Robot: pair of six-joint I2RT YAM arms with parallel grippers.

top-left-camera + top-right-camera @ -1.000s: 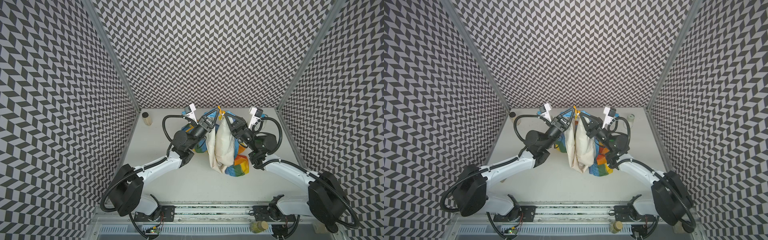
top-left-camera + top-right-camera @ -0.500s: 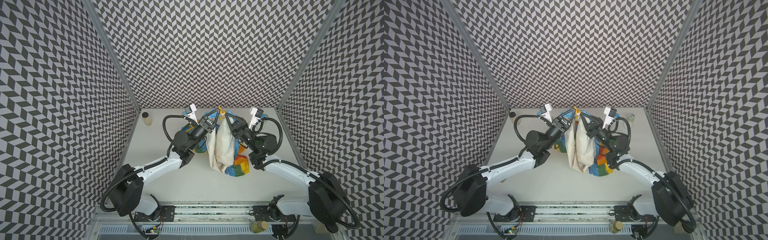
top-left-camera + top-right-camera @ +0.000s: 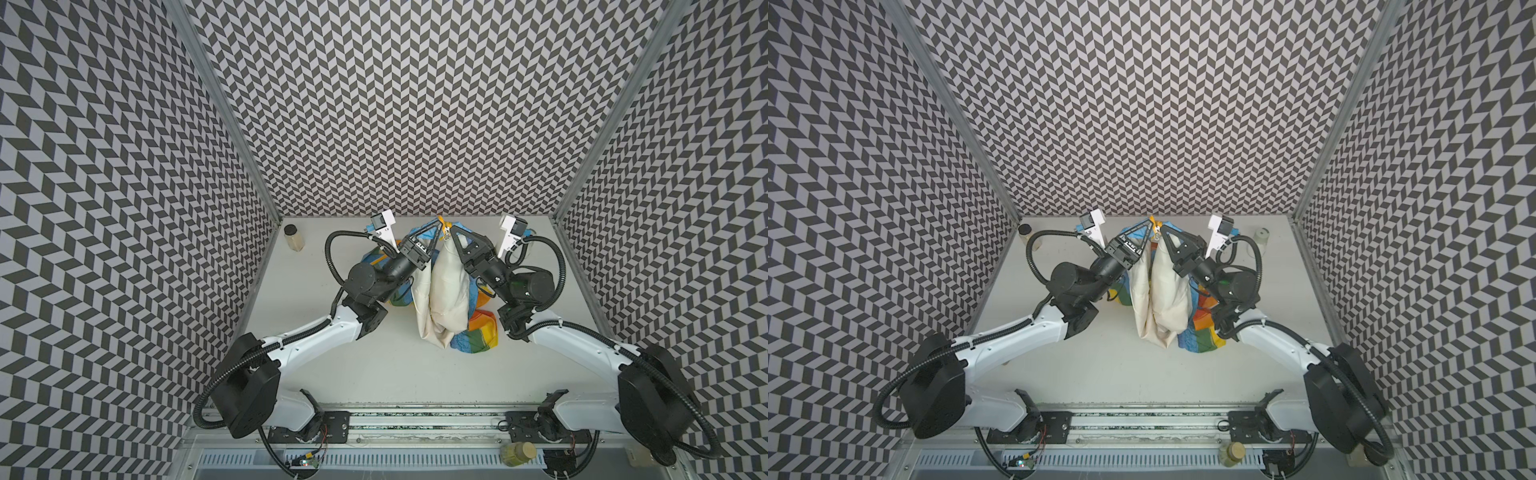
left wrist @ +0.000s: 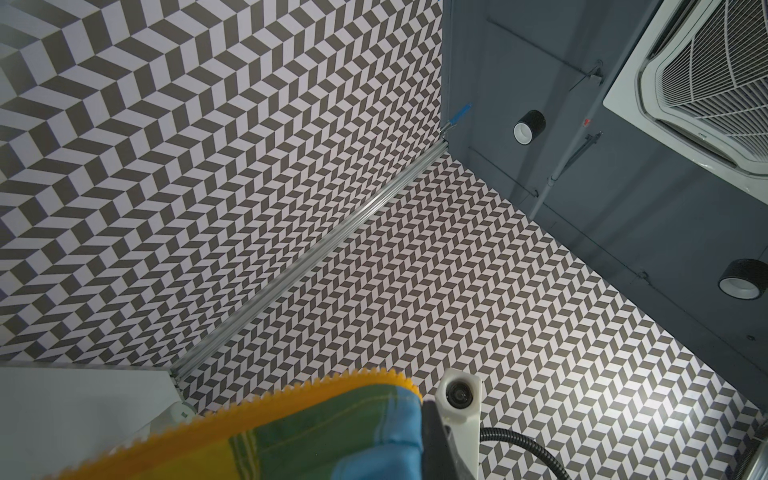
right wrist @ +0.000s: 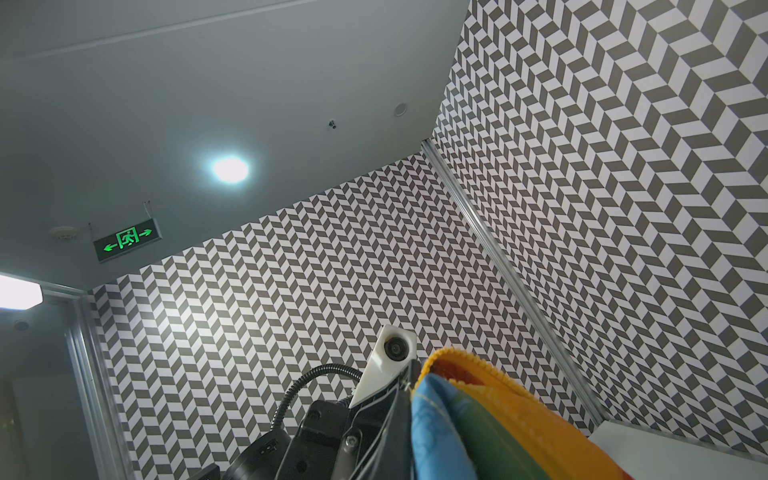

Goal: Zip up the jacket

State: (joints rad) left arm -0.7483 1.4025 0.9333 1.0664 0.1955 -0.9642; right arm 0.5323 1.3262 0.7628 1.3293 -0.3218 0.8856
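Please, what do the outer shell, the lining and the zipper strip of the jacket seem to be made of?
Shell of the jacket: thin woven synthetic, probably nylon; slight sheen, soft folds. Its lining: matte cream cloth, perhaps cotton or polyester; it hangs limp. The zipper strip: orange-yellow teeth, seemingly moulded plastic.

A pale bench [image 3: 374, 374] stands between black-and-white chevron walls [image 3: 415, 104]. A dark-lidded jar [image 3: 293, 238] sits in its far left corner, and a clear jar [image 3: 1261, 237] stands near the far right one. A capped bottle [image 3: 516, 453] sits past the bench's near edge. Overhead are a green exit sign [image 5: 126, 239], a lit lamp [image 5: 230, 169] and a vent [image 4: 715, 75].
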